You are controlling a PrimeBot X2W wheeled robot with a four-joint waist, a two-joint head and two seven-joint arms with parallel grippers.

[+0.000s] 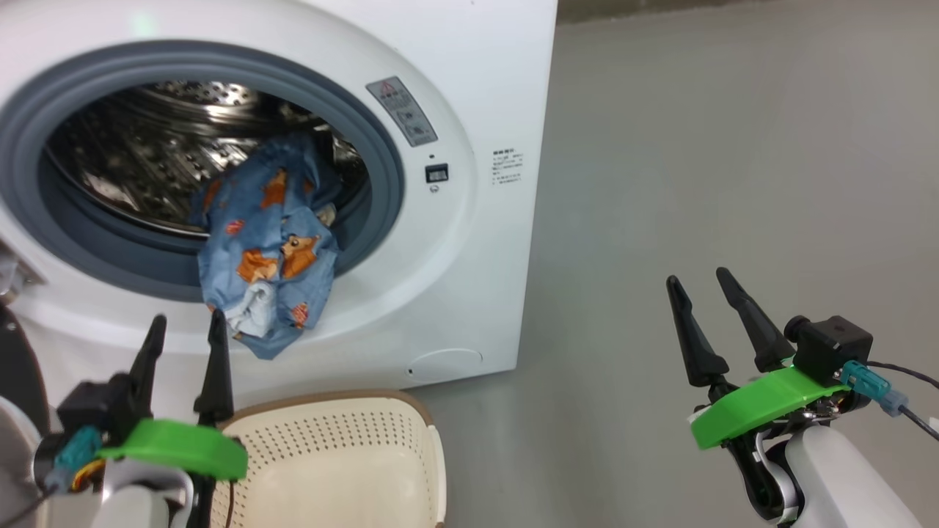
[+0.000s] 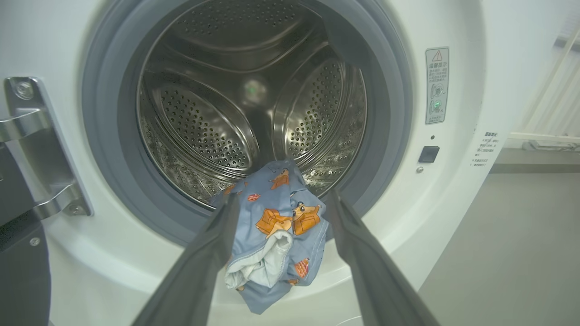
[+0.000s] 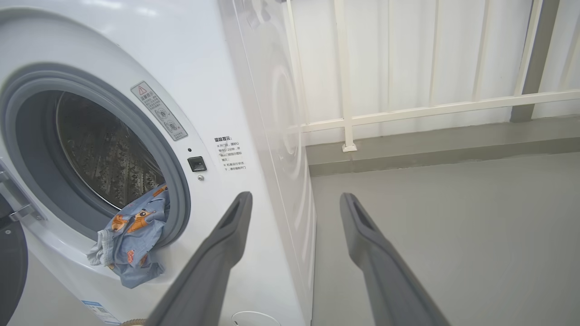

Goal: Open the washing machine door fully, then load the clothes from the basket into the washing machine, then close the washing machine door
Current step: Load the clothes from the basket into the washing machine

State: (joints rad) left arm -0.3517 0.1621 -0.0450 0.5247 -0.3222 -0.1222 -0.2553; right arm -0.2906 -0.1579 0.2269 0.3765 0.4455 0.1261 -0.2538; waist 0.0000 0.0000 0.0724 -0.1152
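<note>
At the lower right of the drum mouth, the clothes (image 1: 268,249) lie half in and half out of the washing machine (image 1: 469,88). They form a soft bundle draped over the grey rubber seal (image 1: 389,176), with the lower end hanging down the white front. The bundle looks light, limp and in no way fragile, and it will sag and slide rather than keep a shape. A pinch on the thick fold at the hanging end, where the white lining shows, seems the surest hold, followed by a push deep into the steel drum (image 1: 132,147). The left pincer (image 1: 187,317) hovers just below the bundle, fingers apart with nothing between them; in its wrist view the cloth sits framed between the two fingers. The right pincer (image 1: 697,276) is at the lower right over the grey floor (image 1: 733,147), also spread and holding nothing. The basket (image 1: 330,440) stands at the bottom centre, just under the opening. The door (image 2: 18,271) is swung aside at the far left on its metal hinge (image 2: 41,136). Any cloth left across the seal would likely get trapped when the door closes.
</note>
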